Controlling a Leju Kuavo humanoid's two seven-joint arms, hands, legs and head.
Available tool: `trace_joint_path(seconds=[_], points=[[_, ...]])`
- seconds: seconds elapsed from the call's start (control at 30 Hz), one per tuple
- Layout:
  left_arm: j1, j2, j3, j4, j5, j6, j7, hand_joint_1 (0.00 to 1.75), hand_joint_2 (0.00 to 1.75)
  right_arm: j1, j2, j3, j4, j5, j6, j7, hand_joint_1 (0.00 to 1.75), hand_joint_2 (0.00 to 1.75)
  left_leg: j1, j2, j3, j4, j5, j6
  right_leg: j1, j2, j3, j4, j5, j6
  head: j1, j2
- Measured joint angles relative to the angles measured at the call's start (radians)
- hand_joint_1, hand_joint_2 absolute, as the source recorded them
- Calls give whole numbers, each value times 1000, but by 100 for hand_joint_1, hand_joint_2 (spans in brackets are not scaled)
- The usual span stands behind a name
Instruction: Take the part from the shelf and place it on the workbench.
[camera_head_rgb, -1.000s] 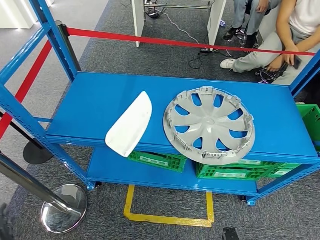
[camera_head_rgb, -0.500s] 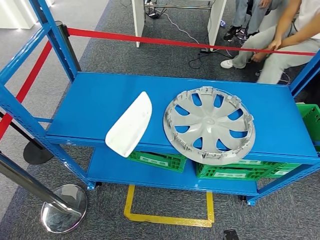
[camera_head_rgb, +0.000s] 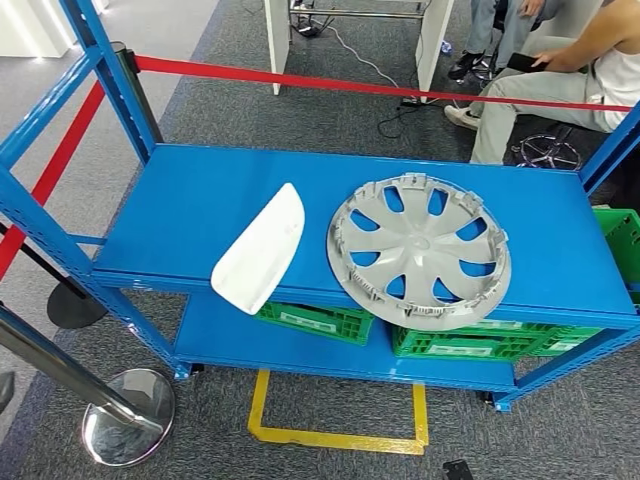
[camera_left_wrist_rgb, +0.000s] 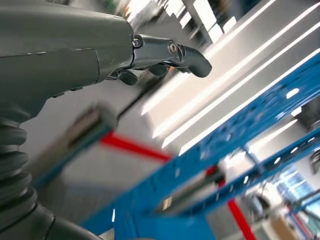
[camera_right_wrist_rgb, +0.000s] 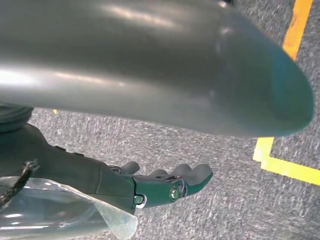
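Parts lie on the blue shelf (camera_head_rgb: 189, 210) at the frame's centre: a white curved cover (camera_head_rgb: 259, 250), its lower end jutting past the front edge, and beside it a grey hubcap (camera_head_rgb: 419, 250), also overhanging. My left hand (camera_left_wrist_rgb: 124, 55) and right hand (camera_right_wrist_rgb: 151, 185) hold nothing, fingers (camera_left_wrist_rgb: 188, 55) loosely extended. A clumsy reach could tip the cover off the edge, or I might grab the wrong piece, since the task names neither. The left wrist view is blurred; I cannot find the workbench.
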Motion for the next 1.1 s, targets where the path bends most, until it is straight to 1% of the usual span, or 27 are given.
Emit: trace_joint_path(seconds=[0.07,0.1,0.17,0.23,0.33,0.47,0.57,0.77,0.97,1.1], points=[[-8,22,-64,-2,91,-35,77,0,175,-4,0,-10,1,15,0,2,0,0,0,0,0,0,0,0,0,0,-1,0,0,0,0,0],[-15,31,-94,-2,150,-59,99,0,175,-6,0,-14,2,23,1,2,0,0,0,0,0,0,0,0,0,0,1,0,0,0,0,0],[-28,45,-143,0,276,-118,124,0,175,-10,0,-24,5,38,1,-1,0,0,0,0,0,0,0,0,0,1,5,0,1,0,0,0],[-41,55,-179,4,354,-161,140,0,175,-15,0,-33,13,53,0,-6,0,0,0,0,0,0,0,0,0,1,5,0,1,0,0,0],[-55,67,-219,13,371,-180,154,0,175,-20,0,-41,23,63,-1,-12,0,0,0,0,0,0,0,0,0,1,5,0,1,0,0,0],[-65,77,-250,24,360,-184,165,0,175,-23,0,-48,31,67,-1,-15,0,0,0,0,0,0,0,0,0,1,5,0,0,0,0,0],[-77,89,-283,38,297,-178,196,0,175,-28,0,-53,37,72,0,-18,0,0,0,0,0,0,0,0,0,1,5,0,0,0,0,0],[-116,123,-385,83,125,-137,247,0,175,-39,-3,-55,53,83,4,-22,0,0,0,0,0,0,0,0,0,1,5,0,1,0,0,0],[-156,171,-486,112,-114,-81,303,0,175,-45,-3,-55,63,90,-1,-22,0,0,0,0,0,0,0,0,0,1,5,0,1,0,0,0],[-199,215,-566,132,-333,-60,351,0,175,-48,-4,-55,70,99,-3,-17,0,0,0,0,0,0,0,0,0,0,5,0,0,0,0,0]])
